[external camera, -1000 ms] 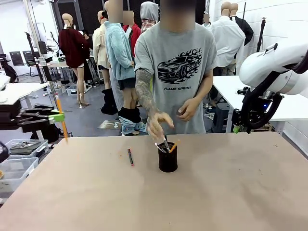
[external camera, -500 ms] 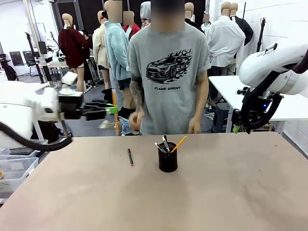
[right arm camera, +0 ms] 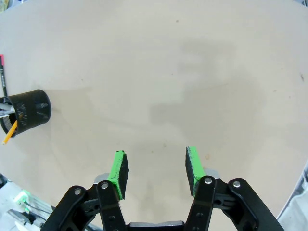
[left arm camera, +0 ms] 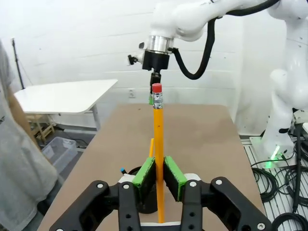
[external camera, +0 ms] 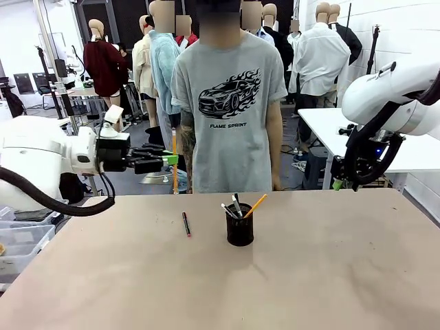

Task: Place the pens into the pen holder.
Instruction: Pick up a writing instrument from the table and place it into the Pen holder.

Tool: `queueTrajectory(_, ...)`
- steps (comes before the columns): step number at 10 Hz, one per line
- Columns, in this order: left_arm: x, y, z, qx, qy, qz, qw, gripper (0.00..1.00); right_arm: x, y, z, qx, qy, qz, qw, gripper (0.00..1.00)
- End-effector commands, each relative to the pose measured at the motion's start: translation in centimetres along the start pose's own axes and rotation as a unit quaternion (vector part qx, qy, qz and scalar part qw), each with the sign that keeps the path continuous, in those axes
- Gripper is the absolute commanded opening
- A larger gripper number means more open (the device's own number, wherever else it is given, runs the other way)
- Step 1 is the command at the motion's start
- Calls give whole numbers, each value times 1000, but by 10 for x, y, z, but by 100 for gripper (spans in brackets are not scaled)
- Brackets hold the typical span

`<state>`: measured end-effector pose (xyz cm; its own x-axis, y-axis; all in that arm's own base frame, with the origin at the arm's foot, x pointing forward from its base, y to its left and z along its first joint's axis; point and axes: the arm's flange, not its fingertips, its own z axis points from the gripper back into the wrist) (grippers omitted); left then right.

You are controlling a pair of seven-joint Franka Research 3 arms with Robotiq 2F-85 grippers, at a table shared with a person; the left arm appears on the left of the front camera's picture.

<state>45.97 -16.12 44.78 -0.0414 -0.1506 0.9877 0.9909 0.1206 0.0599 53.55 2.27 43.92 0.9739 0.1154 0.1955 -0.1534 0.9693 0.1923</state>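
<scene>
left gripper [external camera: 170, 159] is clamped shut on the yellow-orange pencil [external camera: 174, 165], with the green pads [left arm camera: 146, 176] pinching it near the middle of the shaft. the pencil's long axis is vertical, crosswise to the fingers, eraser end up in the left wrist view. it hangs above the far-left part of the table [external camera: 330, 275], near the person [external camera: 227, 103]. pen holder [external camera: 240, 229] stands mid-table, to the robot's right of the pencil and below it, already holding a few pens, one orange and leaning right. so the move looks like a traverse right, then straight down, with no re-orient needed. red-ended pen [external camera: 185, 224] lies flat just left of the holder, long axis running away from the robot. right gripper [right arm camera: 155, 153] is wide open and holds nothing, hovering over bare table, with the holder well off to one side. left arm looks nearer. readable text: shirt says "flame sprint" under a car graphic.
</scene>
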Motion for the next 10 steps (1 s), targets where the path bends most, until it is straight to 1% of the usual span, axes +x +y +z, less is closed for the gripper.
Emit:
queueTrajectory(1,-16,37,-42,-40,-10,2,999,0,1,-2,-1,11,-1,4,1000,61)
queueTrajectory(3,-26,66,-78,-60,-17,19,998,0,1,-2,-1,11,-1,4,1000,61)
queueTrajectory(4,-25,77,-93,-69,-23,18,997,0,1,-2,-1,11,-1,4,1000,61)
queueTrajectory(5,-25,83,-106,-73,-33,20,997,0,1,-2,-1,11,-1,4,1000,61)
queueTrajectory(6,-29,90,-117,-84,-29,40,995,0,1,-2,-1,11,-1,4,1000,61)
queueTrajectory(7,-35,99,-129,-88,-30,45,995,0,1,-2,-1,11,-1,4,1000,61)
queueTrajectory(10,-47,104,-147,-110,-36,66,991,0,1,-2,-1,11,-1,4,1000,61)
